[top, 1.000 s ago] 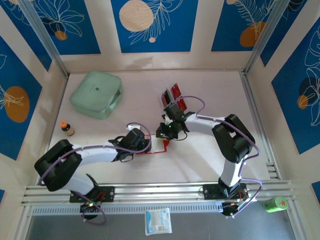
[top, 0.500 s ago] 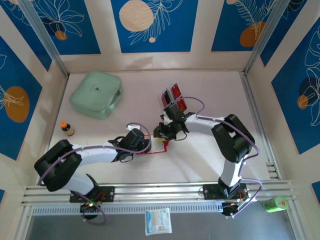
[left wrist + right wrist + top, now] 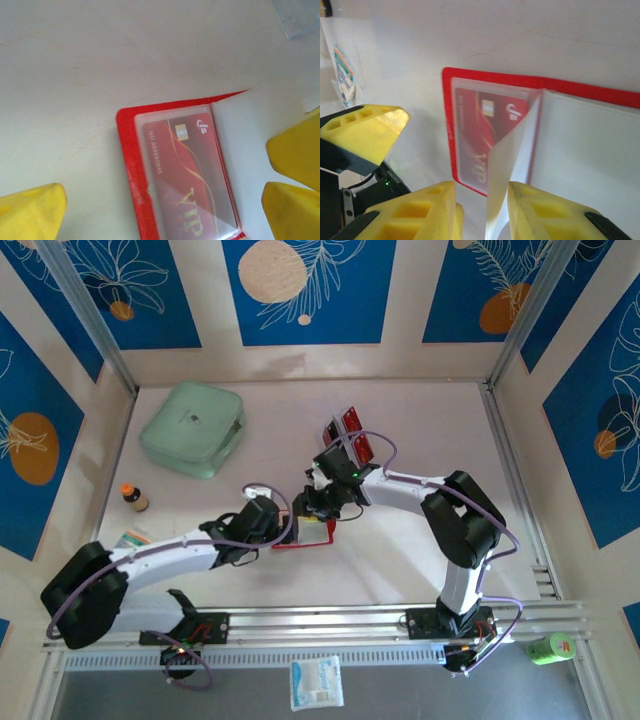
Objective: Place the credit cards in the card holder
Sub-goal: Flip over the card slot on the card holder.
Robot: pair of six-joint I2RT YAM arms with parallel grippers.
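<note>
left gripper (image 3: 165, 192) hangs wide open over the card holder (image 3: 127, 165), mid-table; right gripper (image 3: 482, 192) sits narrowly open around its clear sleeve (image 3: 512, 135). one card (image 3: 185, 175) is already in (vip side up). you still have more credit cards (image 3: 348, 424) standing further back to load.

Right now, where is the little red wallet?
In the top view the card holder lies open mid-table, between the left fingers and right fingers, just on the near side of the clear card rack; a red card sits in its sleeve.
</note>
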